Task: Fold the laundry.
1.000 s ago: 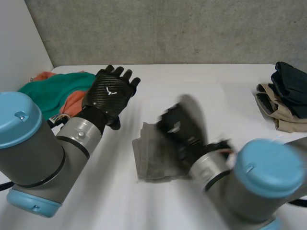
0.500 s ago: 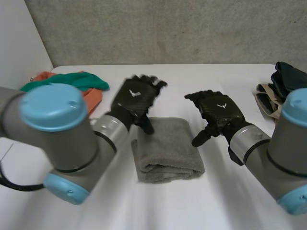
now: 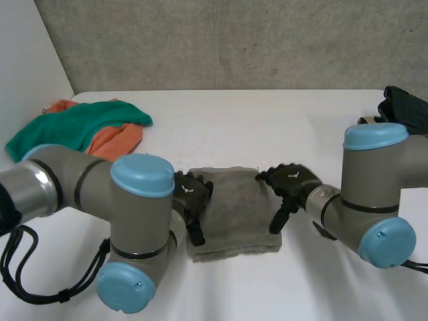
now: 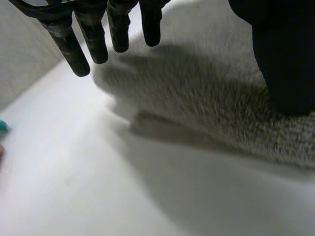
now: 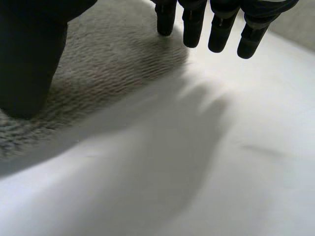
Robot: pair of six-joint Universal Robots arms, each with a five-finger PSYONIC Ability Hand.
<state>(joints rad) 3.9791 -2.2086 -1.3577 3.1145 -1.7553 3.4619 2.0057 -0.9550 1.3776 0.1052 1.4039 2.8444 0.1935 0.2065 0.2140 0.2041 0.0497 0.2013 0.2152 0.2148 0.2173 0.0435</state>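
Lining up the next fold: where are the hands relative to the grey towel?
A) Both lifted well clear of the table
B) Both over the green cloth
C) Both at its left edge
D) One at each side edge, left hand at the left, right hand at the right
D: in the head view the left hand sits at the towel's left edge and the right hand at its right edge.

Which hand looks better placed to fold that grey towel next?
Left, slightly. The left hand has straight fingers and thumb mostly over the grey towel at its edge. The right hand reaches mostly over bare table past the opposite edge.
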